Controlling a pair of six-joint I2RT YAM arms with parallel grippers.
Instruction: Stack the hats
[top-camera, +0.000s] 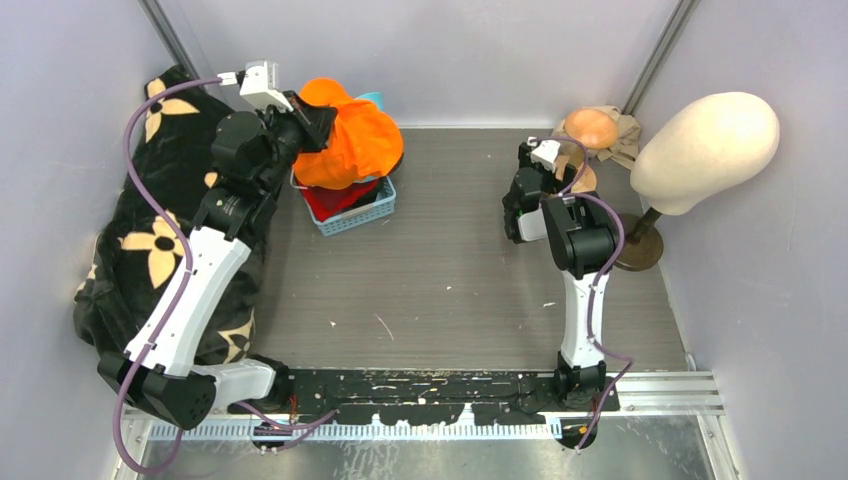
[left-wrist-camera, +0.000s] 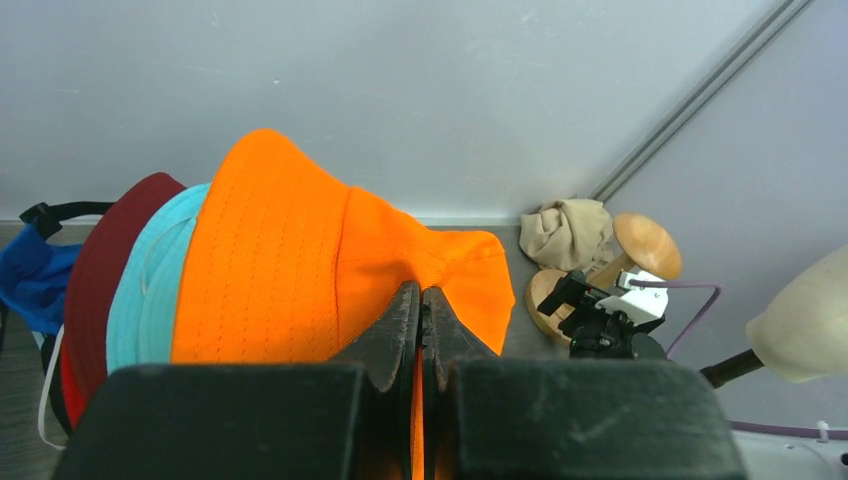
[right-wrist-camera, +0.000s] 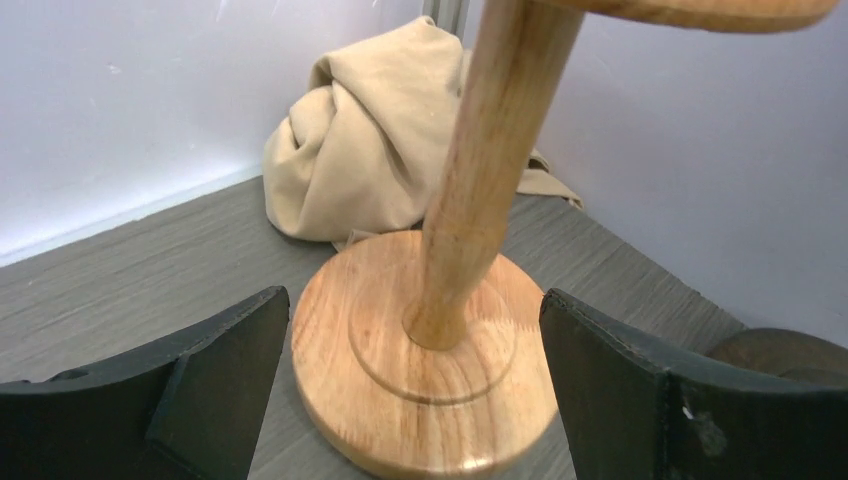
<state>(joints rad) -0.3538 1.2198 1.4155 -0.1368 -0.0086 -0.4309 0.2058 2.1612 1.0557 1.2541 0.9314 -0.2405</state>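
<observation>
An orange bucket hat (top-camera: 358, 142) (left-wrist-camera: 270, 260) hangs over the blue basket, and my left gripper (top-camera: 325, 120) (left-wrist-camera: 421, 296) is shut on a fold of its crown. Behind it in the left wrist view lie a teal hat (left-wrist-camera: 150, 295), a dark red hat (left-wrist-camera: 105, 245) and a blue cap (left-wrist-camera: 30, 280), bunched together. Only a sliver of the teal hat (top-camera: 373, 98) shows from above. My right gripper (top-camera: 533, 152) (right-wrist-camera: 412, 296) is open at the back right, its fingers on either side of a wooden stand's base (right-wrist-camera: 420, 400) and not touching it.
The blue basket (top-camera: 362, 214) holds red fabric. A beige rag (right-wrist-camera: 360, 150) (top-camera: 628, 132) lies in the back right corner behind the wooden stand (top-camera: 590, 127). A cream head form (top-camera: 705, 150) on a dark base (top-camera: 640, 250) stands at right. A black floral cloth (top-camera: 160, 230) covers the left side.
</observation>
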